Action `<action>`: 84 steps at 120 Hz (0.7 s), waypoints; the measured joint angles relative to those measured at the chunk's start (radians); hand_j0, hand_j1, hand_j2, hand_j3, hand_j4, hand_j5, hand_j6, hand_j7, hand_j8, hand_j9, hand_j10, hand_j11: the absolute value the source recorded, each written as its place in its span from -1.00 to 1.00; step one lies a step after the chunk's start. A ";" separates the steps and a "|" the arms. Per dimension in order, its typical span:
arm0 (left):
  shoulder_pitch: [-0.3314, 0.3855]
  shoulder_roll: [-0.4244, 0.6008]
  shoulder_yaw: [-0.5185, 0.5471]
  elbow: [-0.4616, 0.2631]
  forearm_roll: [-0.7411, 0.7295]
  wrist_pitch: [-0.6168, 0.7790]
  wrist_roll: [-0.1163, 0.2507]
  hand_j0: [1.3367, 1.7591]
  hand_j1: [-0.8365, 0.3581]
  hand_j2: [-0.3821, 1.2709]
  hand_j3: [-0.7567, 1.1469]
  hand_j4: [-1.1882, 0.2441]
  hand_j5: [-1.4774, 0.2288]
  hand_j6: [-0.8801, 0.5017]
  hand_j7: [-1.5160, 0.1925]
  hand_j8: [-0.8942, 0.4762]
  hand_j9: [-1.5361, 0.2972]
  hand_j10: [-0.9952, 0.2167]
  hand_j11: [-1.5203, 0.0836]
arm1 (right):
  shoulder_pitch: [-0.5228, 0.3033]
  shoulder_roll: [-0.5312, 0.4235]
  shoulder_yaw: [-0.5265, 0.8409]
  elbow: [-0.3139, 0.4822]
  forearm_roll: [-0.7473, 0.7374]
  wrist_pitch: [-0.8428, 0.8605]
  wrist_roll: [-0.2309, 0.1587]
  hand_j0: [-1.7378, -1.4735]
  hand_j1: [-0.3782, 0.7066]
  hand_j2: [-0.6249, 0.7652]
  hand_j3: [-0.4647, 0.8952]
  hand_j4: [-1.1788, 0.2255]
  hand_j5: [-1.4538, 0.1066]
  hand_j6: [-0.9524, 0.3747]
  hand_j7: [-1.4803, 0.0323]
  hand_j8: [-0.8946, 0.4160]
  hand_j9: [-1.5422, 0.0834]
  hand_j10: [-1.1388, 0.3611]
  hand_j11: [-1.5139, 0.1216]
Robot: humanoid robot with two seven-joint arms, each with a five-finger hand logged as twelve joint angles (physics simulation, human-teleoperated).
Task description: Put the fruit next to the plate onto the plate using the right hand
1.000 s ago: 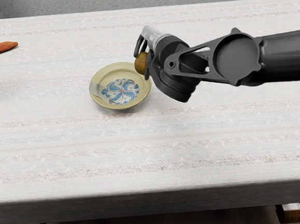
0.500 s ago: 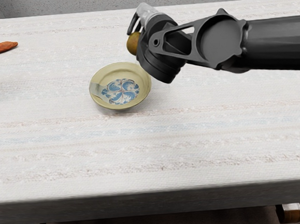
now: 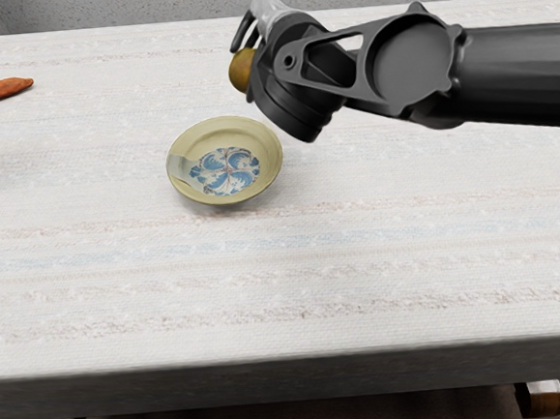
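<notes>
Currently: right hand [image 3: 279, 74], fingers curled round a brown fruit [image 3: 240, 69], held aloft just past the patterned plate's [image 3: 270, 144] far rim. Risk: released here, it probably lands on the table [image 3: 363, 281] and rolls away.

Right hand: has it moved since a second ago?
Yes. The right hand, shut on the fruit, went up the picture and slightly left, beyond the plate's far rim.

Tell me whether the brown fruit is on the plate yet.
No, the right hand holds the brown fruit, apart from the plate.
</notes>
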 joint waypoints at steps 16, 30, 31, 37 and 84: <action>0.000 0.000 0.000 0.000 0.000 0.000 0.000 0.52 0.98 -0.54 -0.21 0.66 0.73 0.27 0.77 0.30 0.67 0.64 0.89 | -0.005 0.000 0.014 -0.010 -0.002 0.031 0.000 -0.39 0.20 0.76 -0.32 -0.52 -0.67 -0.23 -0.54 -0.25 -0.55 -0.43 -0.60; 0.000 0.000 0.000 0.000 0.000 0.000 0.000 0.52 0.98 -0.54 -0.21 0.66 0.73 0.27 0.77 0.30 0.67 0.64 0.89 | -0.018 0.000 0.024 -0.010 -0.006 0.053 0.000 -0.39 0.20 0.76 -0.32 -0.52 -0.67 -0.23 -0.54 -0.25 -0.55 -0.43 -0.60; 0.000 0.000 0.000 0.000 0.000 0.000 0.000 0.52 0.98 -0.54 -0.21 0.66 0.73 0.27 0.77 0.30 0.67 0.64 0.89 | -0.019 0.000 0.025 -0.010 -0.006 0.055 0.000 -0.39 0.20 0.76 -0.32 -0.52 -0.67 -0.23 -0.54 -0.25 -0.55 -0.43 -0.60; 0.000 0.000 0.000 0.000 0.000 0.000 0.000 0.52 0.98 -0.54 -0.21 0.66 0.73 0.27 0.77 0.30 0.67 0.64 0.89 | -0.028 0.000 0.030 -0.010 -0.008 0.065 0.000 -0.39 0.20 0.76 -0.32 -0.52 -0.67 -0.23 -0.54 -0.25 -0.55 -0.43 -0.60; 0.000 0.000 0.000 0.000 0.000 0.000 0.000 0.52 0.98 -0.54 -0.21 0.66 0.73 0.27 0.77 0.30 0.67 0.64 0.89 | -0.072 0.000 0.068 0.010 -0.042 0.110 0.000 -0.39 0.20 0.76 -0.32 -0.53 -0.67 -0.23 -0.54 -0.25 -0.55 -0.43 -0.60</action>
